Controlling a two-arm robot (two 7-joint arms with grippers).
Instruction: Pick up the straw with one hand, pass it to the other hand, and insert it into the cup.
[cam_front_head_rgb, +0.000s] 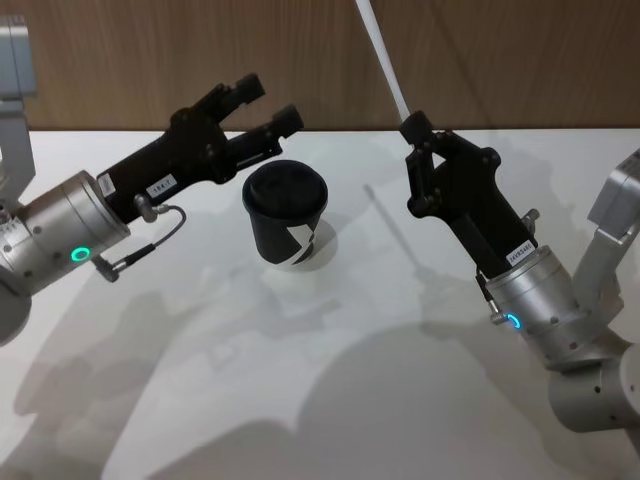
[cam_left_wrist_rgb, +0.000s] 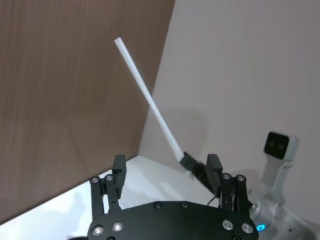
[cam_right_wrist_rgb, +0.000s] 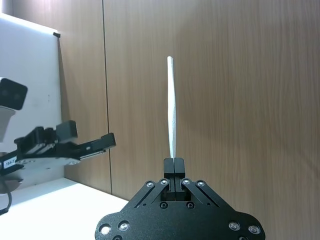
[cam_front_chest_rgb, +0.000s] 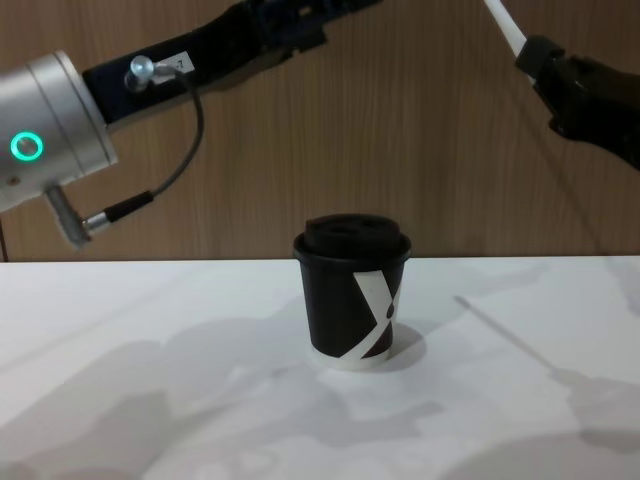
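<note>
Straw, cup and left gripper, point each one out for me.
straw (cam_front_head_rgb: 385, 62), head view, middle of its visible length.
cup (cam_front_chest_rgb: 330, 305), chest view, black side wall.
left gripper (cam_front_head_rgb: 270, 100), head view, midway between its open fingers.

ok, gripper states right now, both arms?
Left gripper: open, holding nothing.
Right gripper: closed on the straw, gripping it at one end.
</note>
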